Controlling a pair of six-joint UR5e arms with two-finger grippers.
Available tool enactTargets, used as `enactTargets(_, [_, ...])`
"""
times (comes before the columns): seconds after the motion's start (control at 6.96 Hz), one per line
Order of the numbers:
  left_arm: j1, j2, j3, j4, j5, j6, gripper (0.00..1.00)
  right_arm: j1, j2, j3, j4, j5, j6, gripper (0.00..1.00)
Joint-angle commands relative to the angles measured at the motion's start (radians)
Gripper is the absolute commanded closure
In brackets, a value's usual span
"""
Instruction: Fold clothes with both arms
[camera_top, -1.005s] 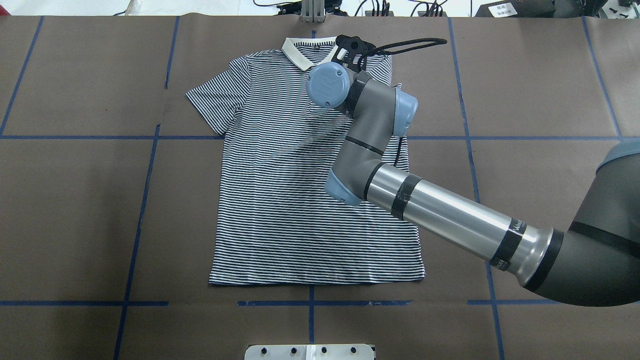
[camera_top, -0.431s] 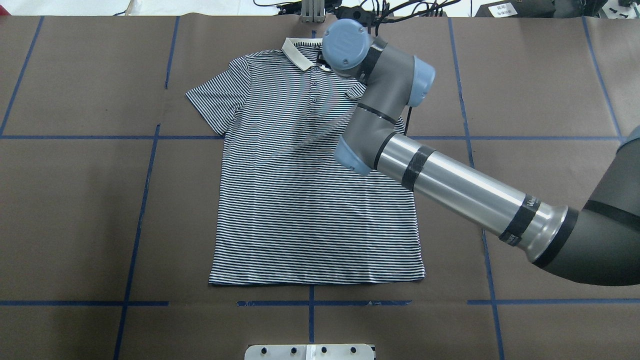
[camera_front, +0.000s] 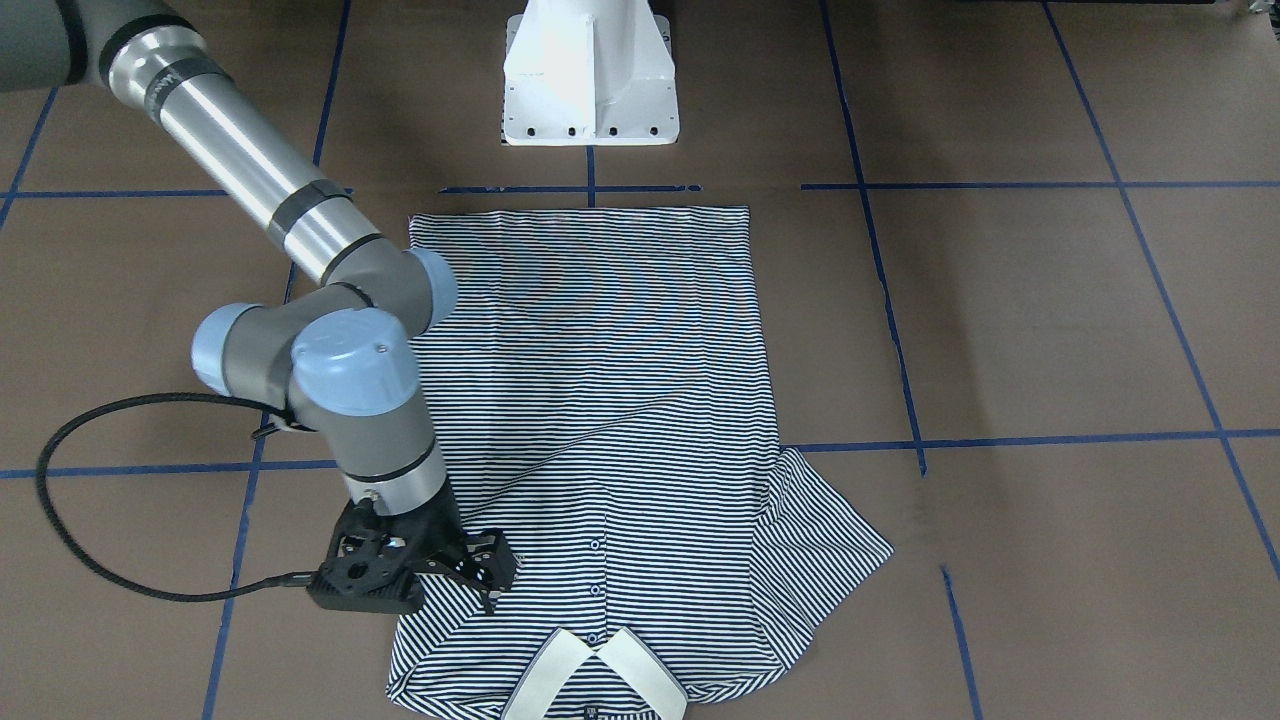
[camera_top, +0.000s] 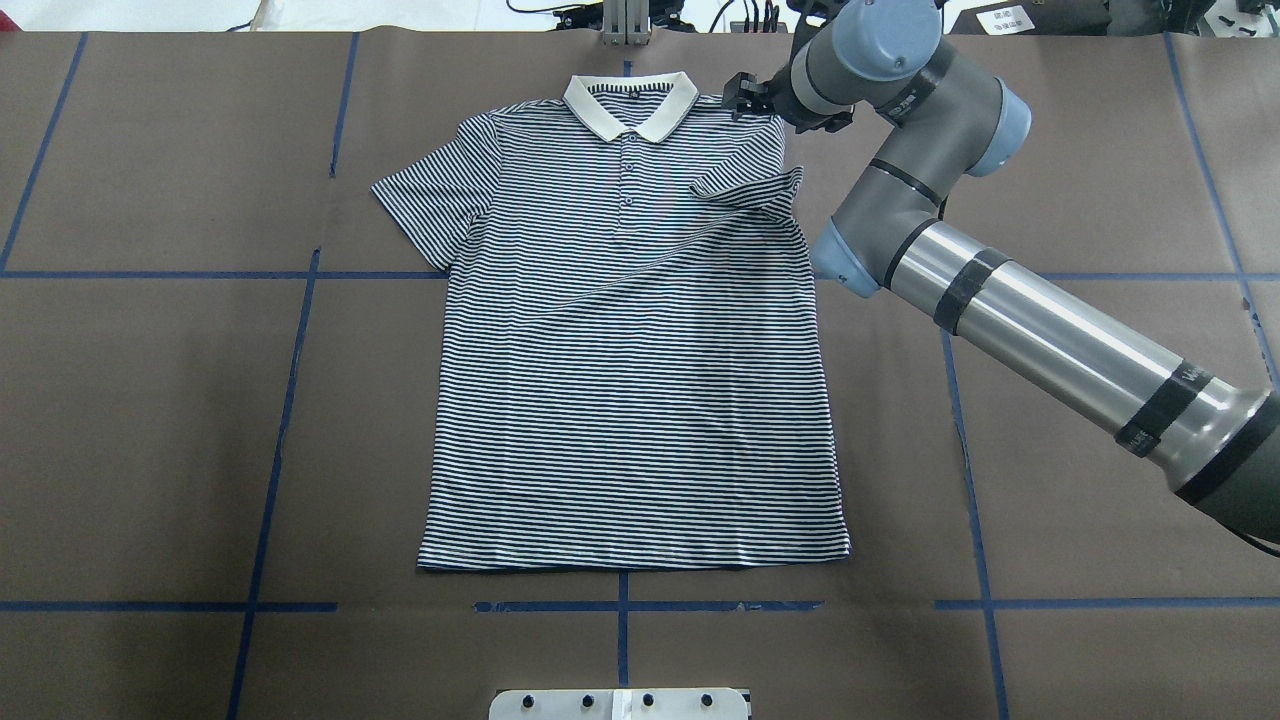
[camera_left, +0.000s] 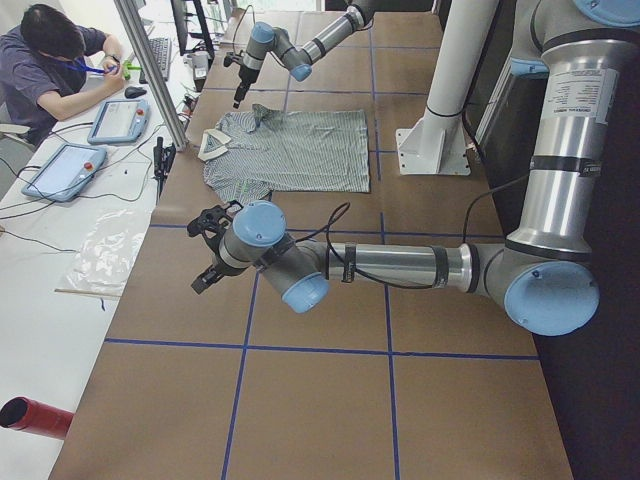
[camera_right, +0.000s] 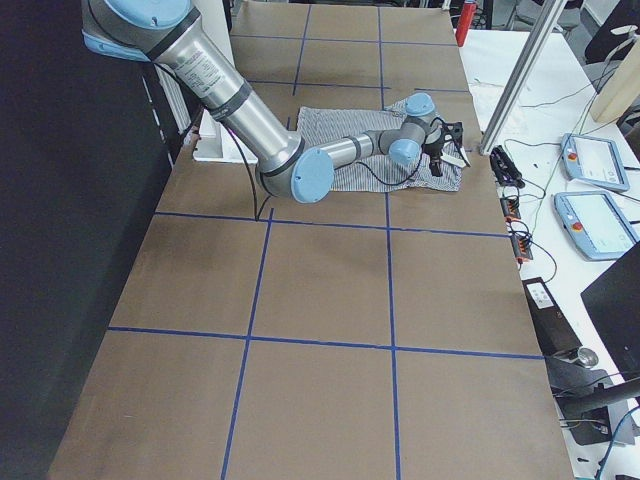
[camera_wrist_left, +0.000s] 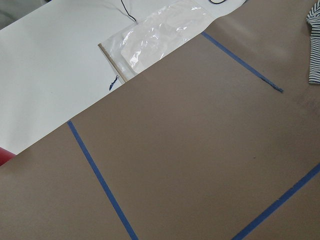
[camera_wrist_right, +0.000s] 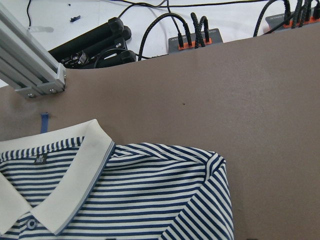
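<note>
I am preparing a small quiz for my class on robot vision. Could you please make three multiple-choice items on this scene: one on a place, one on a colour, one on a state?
1. Where is the right gripper?
A. at the polo shirt's shoulder, near the collar
B. at the hem
C. over the spread sleeve

2. What colour is the collar?
A. red
B. cream
C. navy

3. How does the sleeve on the right arm's side lie?
A. spread outward
B. lifted in a gripper
C. folded onto the chest

Answers: 1 A, the overhead view shows it at that shoulder. 2 B, it is plain cream against the stripes. 3 C, it lies over the chest, apart from the gripper.
</note>
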Motion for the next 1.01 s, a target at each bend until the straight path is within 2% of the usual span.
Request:
enactTargets(0.0, [0.000,-0.006,0.003,0.001,0.000,0.000,0.00,0.007,-0.037,0.027,0.013,0.014,0.006,0.23])
enactTargets(0.14, [0.002,-0.007,0.008,0.001,0.002,0.000,0.00,0.007,-0.068,0.070,0.006,0.014,0.010,0.23])
enactTargets(0.86, [0.002,-0.009,0.009,0.001,0.002,0.000,0.00,-0.025,-0.103,0.080,0.009,0.007,0.012,0.28])
